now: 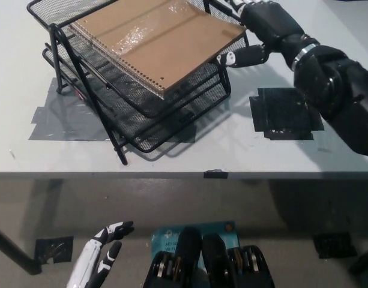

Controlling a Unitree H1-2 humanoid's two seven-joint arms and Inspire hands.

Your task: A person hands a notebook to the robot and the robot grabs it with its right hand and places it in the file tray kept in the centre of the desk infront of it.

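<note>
Spiral-bound brown notebook (pixel 153 42) lying flat in the top tier of the black wire-mesh file tray (pixel 135 123), cover up, with a glossy clear film catching light across the cover. Long axis running diagonally, from the far left of the tray toward the near right, with the wire spiral along the near-left long edge and the opposite long edge facing the far right. Near-right short edge pointing at the black right hand (pixel 265 27) and overhanging the tray's top tier slightly on that side. Right hand just beside that corner of the notebook, at the far right of the tray, fingers spread and released, gripping nothing; one fingertip (pixel 229 58) with a pale pad reaching toward the tray's rim just below the notebook's corner, contact there impossible to judge. Black forearm stretching back from the hand to the lower right across the grey desk (pixel 232 153). Square of black tape (pixel 284 114) on the desk directly under the forearm, nearer than the hand. Grey tape patch (pixel 57 120) under the tray's left side, far from the right hand. White left hand (pixel 105 243) low at the lower left, below the desk edge, well apart from tray and notebook, fingers loosely apart and empty. Blue label (pixel 193 231) beside it on the floor area.
</note>
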